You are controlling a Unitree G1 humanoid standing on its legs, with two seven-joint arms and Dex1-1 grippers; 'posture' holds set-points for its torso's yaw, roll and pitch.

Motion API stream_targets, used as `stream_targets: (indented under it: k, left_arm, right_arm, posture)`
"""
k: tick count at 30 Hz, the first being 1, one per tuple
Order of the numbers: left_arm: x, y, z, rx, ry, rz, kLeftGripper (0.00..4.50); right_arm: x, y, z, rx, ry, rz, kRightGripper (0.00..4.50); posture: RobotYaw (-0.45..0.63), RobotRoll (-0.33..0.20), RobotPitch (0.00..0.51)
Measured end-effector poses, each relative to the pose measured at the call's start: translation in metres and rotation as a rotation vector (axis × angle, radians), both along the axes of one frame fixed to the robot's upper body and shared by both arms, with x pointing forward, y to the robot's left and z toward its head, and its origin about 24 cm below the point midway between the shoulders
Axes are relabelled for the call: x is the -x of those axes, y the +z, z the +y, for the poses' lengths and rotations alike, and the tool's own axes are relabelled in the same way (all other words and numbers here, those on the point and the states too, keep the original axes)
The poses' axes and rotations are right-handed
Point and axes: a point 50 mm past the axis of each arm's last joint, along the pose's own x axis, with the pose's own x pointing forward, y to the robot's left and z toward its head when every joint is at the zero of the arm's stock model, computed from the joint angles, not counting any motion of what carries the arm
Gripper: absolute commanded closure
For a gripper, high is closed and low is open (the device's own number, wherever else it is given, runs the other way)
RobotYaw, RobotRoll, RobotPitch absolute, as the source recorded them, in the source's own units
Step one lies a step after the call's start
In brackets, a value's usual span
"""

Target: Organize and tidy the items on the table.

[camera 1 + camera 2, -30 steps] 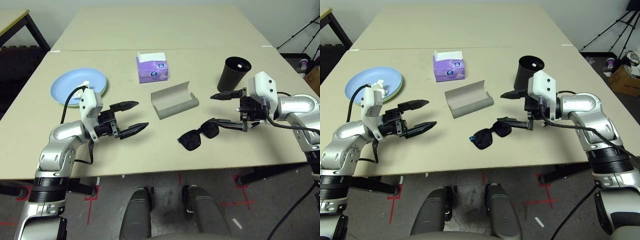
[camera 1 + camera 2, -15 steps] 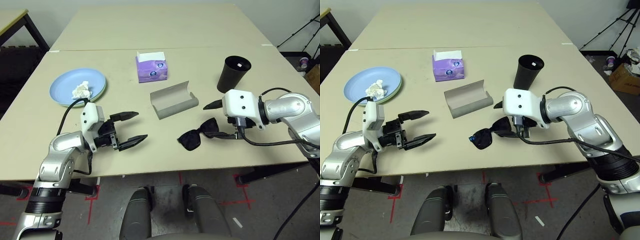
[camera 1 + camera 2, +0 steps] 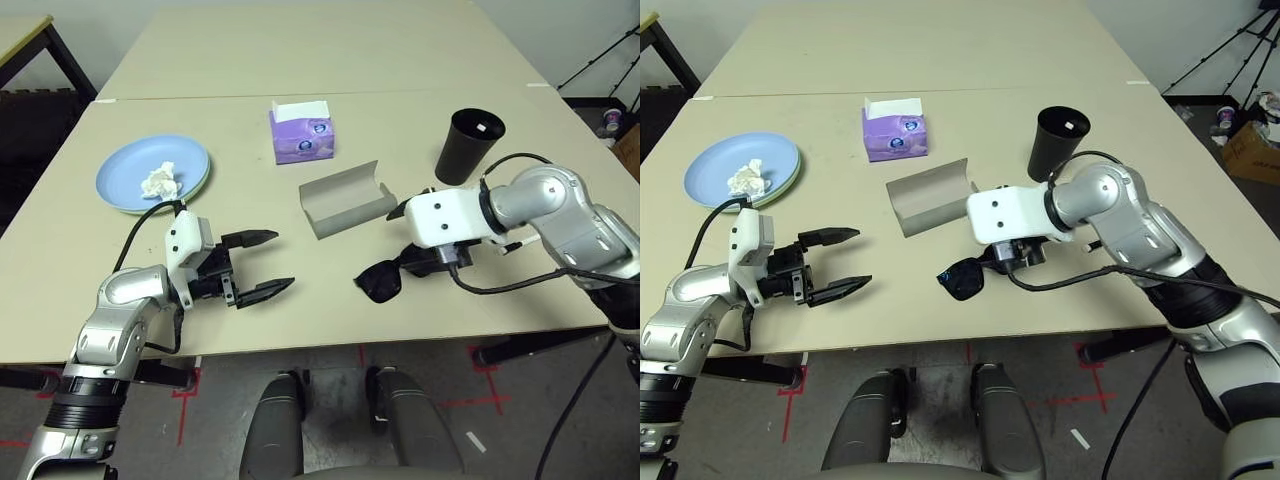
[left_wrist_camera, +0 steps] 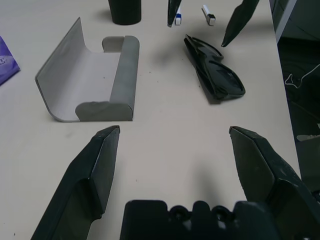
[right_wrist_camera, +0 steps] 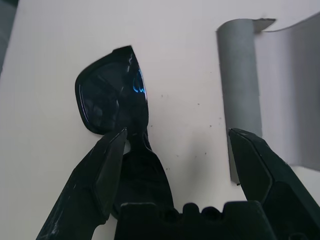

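Right wrist view: sunglasses [image 5: 112, 102] under gripper [image 5: 175, 145] (spread)

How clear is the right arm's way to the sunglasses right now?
Probably clear. The right gripper hangs just above the black sunglasses with its jaws wide open, one finger over the frame. The grey glasses case lies close beside them but apart, and nothing sits between.

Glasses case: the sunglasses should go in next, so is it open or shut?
Open. The grey glasses case lies with its lid folded back, its bare inside showing, nothing in it; the sunglasses lie beside it.
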Motion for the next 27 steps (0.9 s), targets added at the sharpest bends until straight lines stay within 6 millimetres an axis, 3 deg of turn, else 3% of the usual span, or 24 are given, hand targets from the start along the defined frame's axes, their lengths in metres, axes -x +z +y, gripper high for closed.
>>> stream_targets:
  k: [15, 27]
  left_arm:
    - [0.003, -0.003, 0.002, -0.024, -0.012, 0.016, 0.04]
    - [0.004, -0.005, -0.003, -0.029, -0.036, 0.026, 0.04]
  right_arm:
    - [0.0, 0.003, 0.018, 0.157, 0.065, -0.03, 0.0]
    - [0.004, 0.011, 0.012, 0.269, 0.039, -0.072, 0.0]
  posture:
    - [-0.01, 0.0, 0.182]
    - [-0.03, 0.0, 0.184]
